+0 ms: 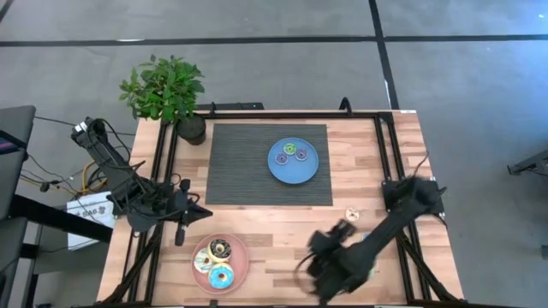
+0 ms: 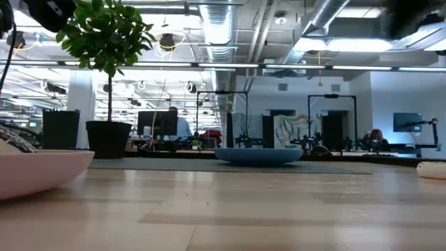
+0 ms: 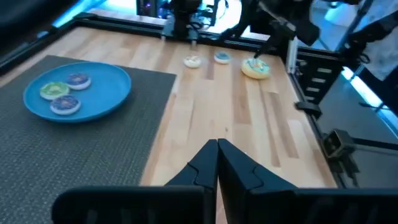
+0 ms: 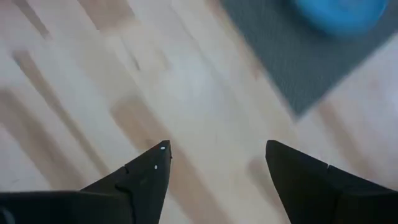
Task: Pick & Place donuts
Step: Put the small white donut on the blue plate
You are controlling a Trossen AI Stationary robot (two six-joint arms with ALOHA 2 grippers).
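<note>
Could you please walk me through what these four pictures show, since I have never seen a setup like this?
This is a two-armed robot at a wooden table. One picture looks straight down, one looks level across the tabletop, and two come from cameras on the arms' wrists.

On a dark mat sits a blue plate with three small donuts. A pink plate near the front edge holds large donuts. A few more donuts lie loose on the wood by the right arm. A potted plant stands at a back corner.

The left gripper waits at the table's left side, fingers together, holding nothing. The right gripper is over bare wood, open and empty.
</note>
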